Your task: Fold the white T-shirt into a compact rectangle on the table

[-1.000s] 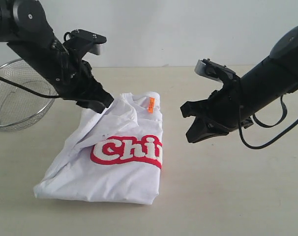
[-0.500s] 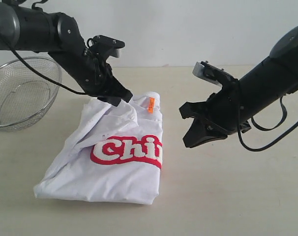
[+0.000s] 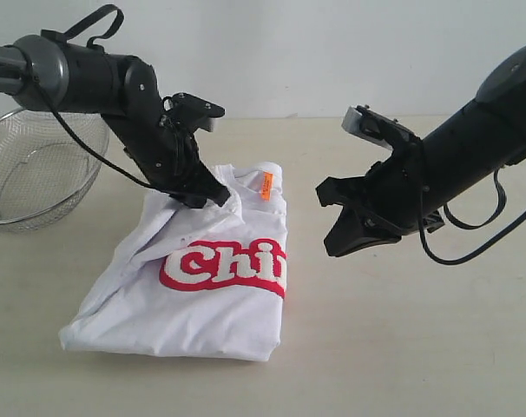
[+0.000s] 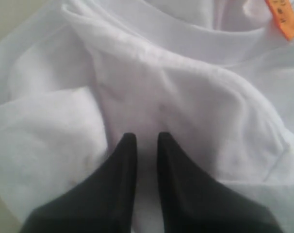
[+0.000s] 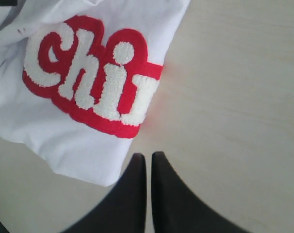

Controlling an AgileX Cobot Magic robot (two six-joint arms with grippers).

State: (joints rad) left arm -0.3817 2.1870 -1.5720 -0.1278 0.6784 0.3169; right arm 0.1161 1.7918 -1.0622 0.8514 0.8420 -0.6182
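One table (image 3: 419,347) bears the white T-shirt (image 3: 202,313), centre-left, part-folded
Left gripper (image 3: 213,195) at the collar, upper centre, jaws nearly together, grip unclear; right gripper (image 3: 332,248) closed, empty, right of centre; best pinch both layers, drag low

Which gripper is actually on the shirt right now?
The left gripper: it pinches the white T-shirt near the orange tag. The right gripper is shut and hangs above the table beside the shirt.

wall (image 3: 332,52): plain white, behind table | table (image 3: 402,347): pale beige — faint grain | light: soft, even — faint shadows
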